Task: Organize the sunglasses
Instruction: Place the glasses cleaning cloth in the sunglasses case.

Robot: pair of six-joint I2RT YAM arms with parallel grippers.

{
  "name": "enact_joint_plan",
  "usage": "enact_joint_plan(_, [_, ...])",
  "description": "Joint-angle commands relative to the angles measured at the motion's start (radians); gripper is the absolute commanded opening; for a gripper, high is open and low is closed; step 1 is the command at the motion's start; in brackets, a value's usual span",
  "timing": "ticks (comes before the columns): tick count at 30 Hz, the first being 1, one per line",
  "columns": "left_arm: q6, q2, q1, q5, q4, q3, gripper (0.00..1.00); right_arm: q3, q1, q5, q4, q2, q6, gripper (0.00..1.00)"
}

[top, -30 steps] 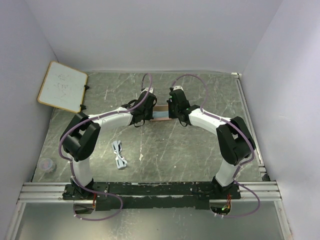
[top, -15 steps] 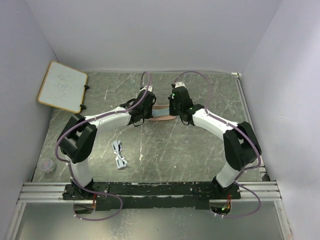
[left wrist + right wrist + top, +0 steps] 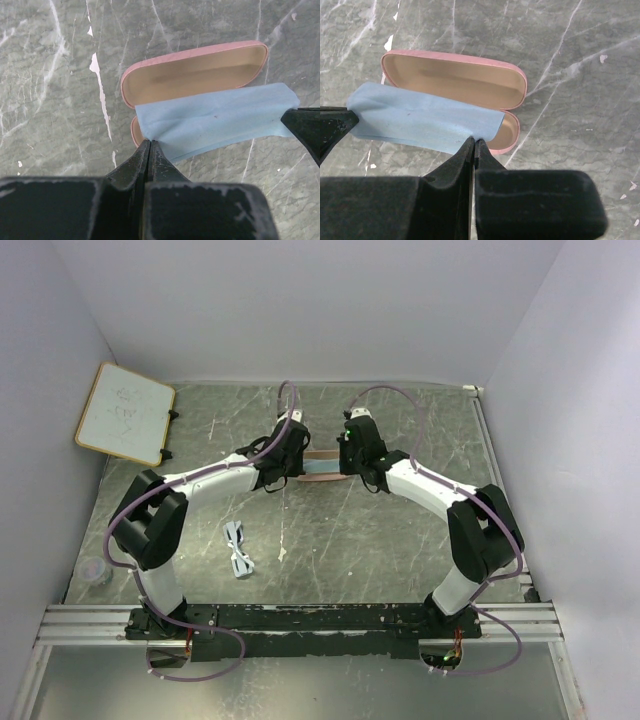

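Left hand (image 3: 149, 145) clenched on left corner of cloth (image 3: 215, 122); right hand (image 3: 473, 141) clenched on right corner. Cloth stretched between them, over open case (image 3: 195, 72), far middle of tabletop (image 3: 380, 540). Sunglasses (image 3: 238, 549) lie flat at near left of tabletop, well apart from case, touched by neither hand.

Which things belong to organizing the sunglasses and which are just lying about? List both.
Job: sunglasses; open pink case; blue cloth, pinched at its ends by left gripper and right gripper.
Lying about: whiteboard at the far left; small round object at the near left.
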Motion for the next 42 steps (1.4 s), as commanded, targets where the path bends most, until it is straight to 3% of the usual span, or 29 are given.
enact_joint_plan(1, [-0.015,0.002,0.002,0.007,-0.004,-0.015,0.07,-0.011,-0.001,0.001,0.003,0.006,0.0,0.0])
enact_joint_plan(42, [-0.021,0.101,0.002,0.047,0.021,-0.019,0.07,0.002,-0.006,-0.009,-0.018,0.115,-0.014,0.0])
